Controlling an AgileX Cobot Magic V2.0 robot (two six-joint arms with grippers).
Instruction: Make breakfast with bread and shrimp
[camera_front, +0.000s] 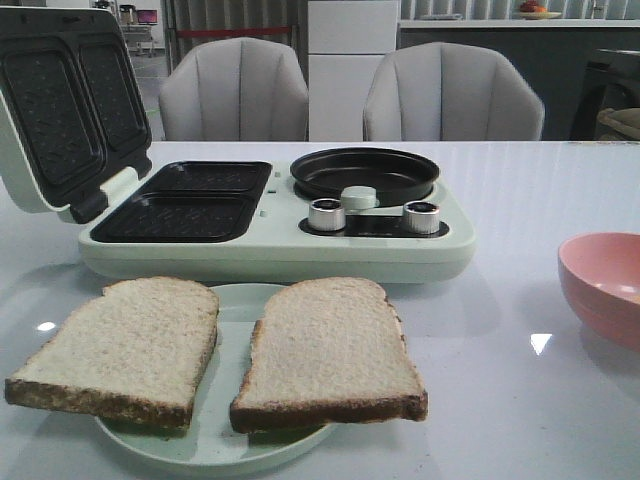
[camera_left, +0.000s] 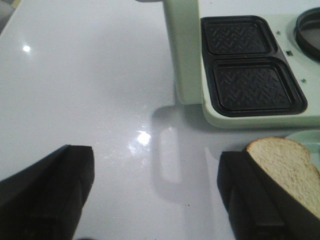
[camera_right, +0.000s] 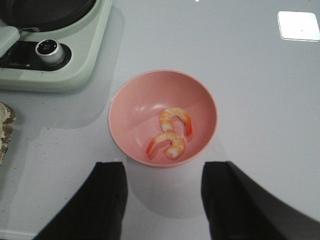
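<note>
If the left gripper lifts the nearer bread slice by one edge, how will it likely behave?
Probably floppy: the left slice looks thin and soft, and already overhangs the plate rim, so it may sag or bend from a one-edge grip. It likely weighs little. Its porous crumb suggests the left gripper, now open, could dent or tear it if squeezed hard.

On my left gripper (camera_left: 155, 195) I see matte black, blocky fingers (camera_left: 55, 192); the edges are squared. My right gripper (camera_right: 164, 200) shows the same plain black fingers (camera_right: 100, 202).

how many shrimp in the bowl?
2. Both lie in the pink bowl, touching: one shrimp nearer the middle, the other shrimp beside it, closer to the rim on the gripper's side. None seem hidden; the right wrist view shows the whole bowl floor.
</note>
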